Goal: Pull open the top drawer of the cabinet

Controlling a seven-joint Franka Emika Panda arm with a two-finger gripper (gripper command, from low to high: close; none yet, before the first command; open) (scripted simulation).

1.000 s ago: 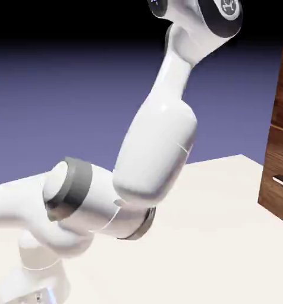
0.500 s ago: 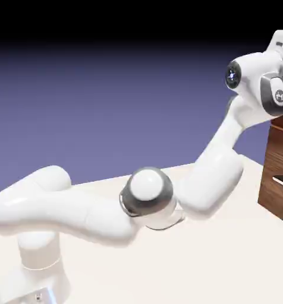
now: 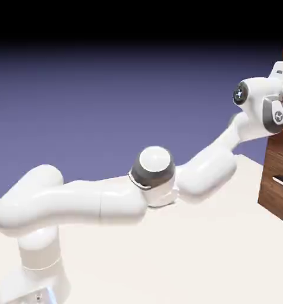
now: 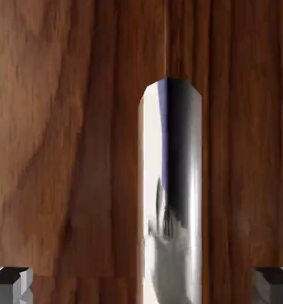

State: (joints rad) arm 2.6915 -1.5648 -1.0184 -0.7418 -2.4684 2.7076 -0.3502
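Lowered and stretched toward the cabinet [image 3: 279, 172], the tool [image 4: 141, 284] gapes astride the handle [image 4: 170, 196].

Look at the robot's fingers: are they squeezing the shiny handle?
No, the two fingers stand wide apart at the hand view's bottom corners, with the silver handle between them untouched.

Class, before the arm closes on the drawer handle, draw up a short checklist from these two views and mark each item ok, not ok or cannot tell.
1. Gripper open: ok, the finger tips stand wide apart.
2. Silver bar handle between the tips: ok, it shows in the gap, slightly off centre.
3. Tips touching the handle: not ok, clear wood shows on both sides.
4. Handle belongs to the top drawer: cannot tell, the hand view shows only wood.
5. Hand at the cabinet: ok in the exterior view.
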